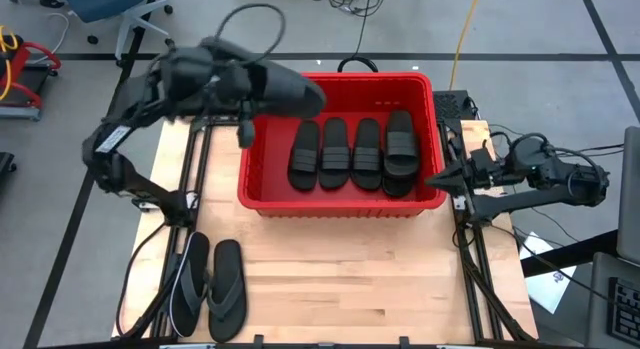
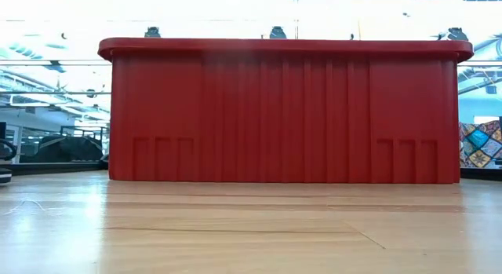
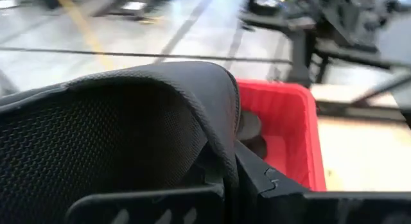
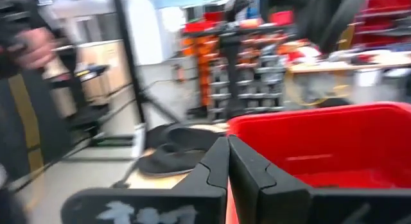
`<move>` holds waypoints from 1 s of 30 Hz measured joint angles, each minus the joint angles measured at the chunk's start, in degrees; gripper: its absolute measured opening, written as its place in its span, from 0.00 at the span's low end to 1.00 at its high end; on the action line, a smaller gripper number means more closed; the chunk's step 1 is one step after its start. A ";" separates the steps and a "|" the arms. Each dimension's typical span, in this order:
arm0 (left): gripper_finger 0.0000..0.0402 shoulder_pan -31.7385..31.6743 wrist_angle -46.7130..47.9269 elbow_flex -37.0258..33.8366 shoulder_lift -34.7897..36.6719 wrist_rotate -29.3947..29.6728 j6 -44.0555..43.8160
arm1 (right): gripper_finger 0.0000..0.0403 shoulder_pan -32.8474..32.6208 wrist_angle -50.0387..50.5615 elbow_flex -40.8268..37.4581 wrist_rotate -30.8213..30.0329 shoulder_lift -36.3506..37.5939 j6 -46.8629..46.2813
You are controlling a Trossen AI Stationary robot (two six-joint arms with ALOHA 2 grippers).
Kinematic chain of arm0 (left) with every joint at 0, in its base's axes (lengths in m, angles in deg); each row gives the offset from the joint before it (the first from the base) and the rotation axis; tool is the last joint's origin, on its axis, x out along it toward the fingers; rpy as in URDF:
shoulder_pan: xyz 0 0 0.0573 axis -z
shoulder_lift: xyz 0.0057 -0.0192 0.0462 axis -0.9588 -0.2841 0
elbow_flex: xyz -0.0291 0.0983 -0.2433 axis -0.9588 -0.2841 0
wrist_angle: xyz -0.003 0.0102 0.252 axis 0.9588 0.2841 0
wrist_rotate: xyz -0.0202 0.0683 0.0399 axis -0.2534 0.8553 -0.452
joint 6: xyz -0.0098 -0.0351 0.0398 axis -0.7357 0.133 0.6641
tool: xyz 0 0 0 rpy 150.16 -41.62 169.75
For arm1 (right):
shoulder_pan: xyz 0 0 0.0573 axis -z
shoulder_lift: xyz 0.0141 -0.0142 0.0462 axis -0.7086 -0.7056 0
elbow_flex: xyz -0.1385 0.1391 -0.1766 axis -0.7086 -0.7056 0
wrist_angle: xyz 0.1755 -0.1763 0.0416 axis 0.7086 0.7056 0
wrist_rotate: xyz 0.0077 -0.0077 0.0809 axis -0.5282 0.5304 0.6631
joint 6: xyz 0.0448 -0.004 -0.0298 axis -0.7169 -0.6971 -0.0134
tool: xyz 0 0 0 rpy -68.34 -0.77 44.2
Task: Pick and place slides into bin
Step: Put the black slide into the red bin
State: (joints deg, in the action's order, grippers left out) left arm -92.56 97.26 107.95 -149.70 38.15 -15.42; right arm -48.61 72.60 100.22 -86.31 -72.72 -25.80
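Note:
My left gripper (image 1: 238,87) is raised over the far left corner of the red bin (image 1: 340,197) and is shut on a black slide (image 1: 290,89), which fills the left wrist view (image 3: 115,134). Several black slides (image 1: 352,151) lie side by side on the bin's floor. Two black flip-flops (image 1: 210,284) lie flat on the table near its front left; they also show in the right wrist view (image 4: 170,153). My right gripper (image 1: 440,177) is moving, shut and empty, at the bin's right wall (image 4: 321,147). The low view shows only the bin's near wall (image 2: 282,109). My left gripper pinches the slide between its two fingers at one rounded end (image 3: 221,147); the finger (image 3: 276,192) lies along its edge. The slide is lifted clear and sticks out from the fingers toward the table's right, above the bin's far left rim (image 1: 300,81).
The bin takes up the table's far middle, with bare floor left of the slides inside (image 1: 265,159). The wooden table (image 1: 350,279) lies open in front of it. Metal frame rails (image 1: 470,259) run along both table sides. A person's hand (image 4: 38,47) shows beyond the table.

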 joint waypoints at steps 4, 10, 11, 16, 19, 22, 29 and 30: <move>0.00 -8.27 -1.31 -0.07 -5.08 -14.32 9.16 | 0.00 0.02 -2.66 0.00 -8.46 -1.81 0.25; 0.00 -13.74 -3.23 0.27 -14.89 -28.81 18.59 | 0.00 0.02 -6.50 0.00 -13.55 -4.70 -2.86; 0.00 -13.80 -2.39 0.84 -16.77 -29.87 19.71 | 0.00 0.02 -6.84 0.00 -13.48 -5.19 -3.22; 0.00 -12.12 7.77 4.80 -26.52 -32.01 29.06 | 0.00 0.00 -7.27 0.00 -13.19 -6.76 -2.69; 0.00 -9.55 14.82 7.60 -31.59 -31.54 36.00 | 0.00 0.00 -7.61 0.00 -13.38 -7.10 -0.38; 0.00 -7.33 14.54 7.93 -33.90 -30.29 38.11 | 0.00 0.07 -7.64 0.00 -15.38 -7.20 0.12; 0.00 -5.26 9.98 8.13 -34.38 -28.33 35.32 | 0.00 0.76 -4.37 0.00 -22.33 -7.36 1.08; 0.00 -5.21 9.84 8.22 -34.38 -27.98 34.68 | 0.00 1.22 -3.32 0.00 -22.33 -7.66 1.25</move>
State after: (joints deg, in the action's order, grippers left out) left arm -97.77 107.10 116.17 -184.07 10.17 19.26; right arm -47.39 69.27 100.22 -108.64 -80.38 -24.55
